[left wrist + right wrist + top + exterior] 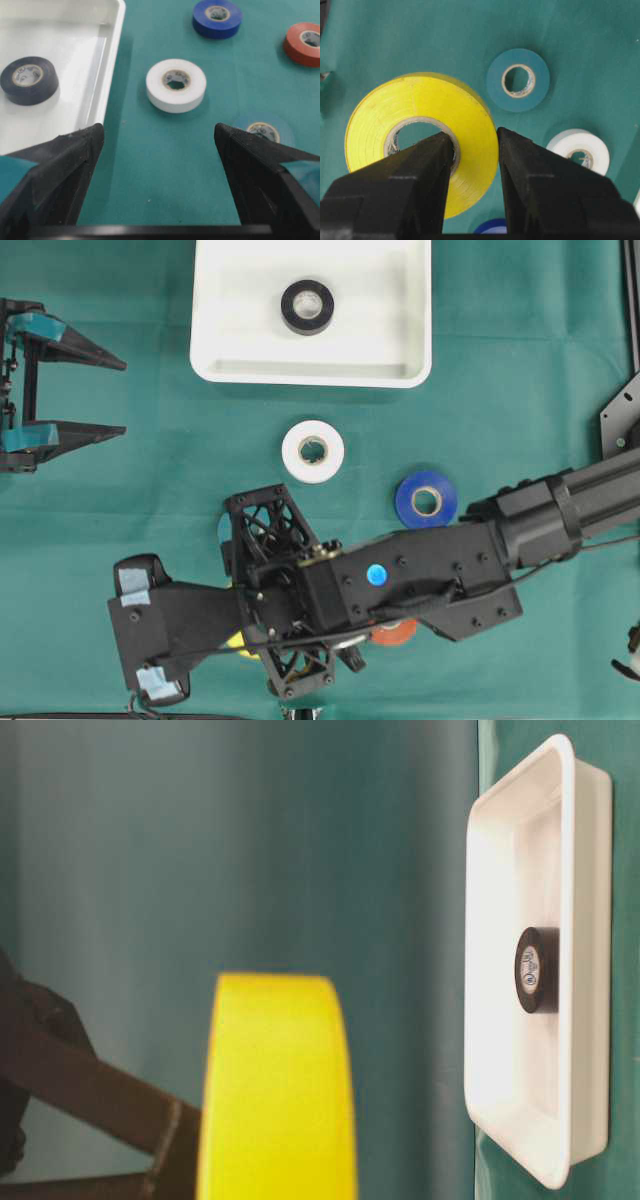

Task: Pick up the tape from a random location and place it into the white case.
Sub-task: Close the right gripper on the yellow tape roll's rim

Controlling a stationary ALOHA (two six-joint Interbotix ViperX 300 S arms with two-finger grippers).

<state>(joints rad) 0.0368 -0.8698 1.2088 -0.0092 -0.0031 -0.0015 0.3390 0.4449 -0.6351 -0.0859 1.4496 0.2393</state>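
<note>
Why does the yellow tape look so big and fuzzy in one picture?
In the table-level view the yellow tape sits very near the lens, so it looks huge and soft-edged, while the white case beyond stays fairly sharp. In the right wrist view the same roll is crisp, gripped by the right end effector. The overhead view is evenly lit, without strong glare.

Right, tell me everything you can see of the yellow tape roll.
The yellow tape roll is a wide ring of glossy yellow tape around a pale cardboard core. The right gripper is shut on its wall, one finger through the core hole and the other against the outer face. In the table-level view it fills the foreground, its broad band edge-on, apparently lifted off the green cloth. From overhead it is mostly hidden under the arm.
</note>
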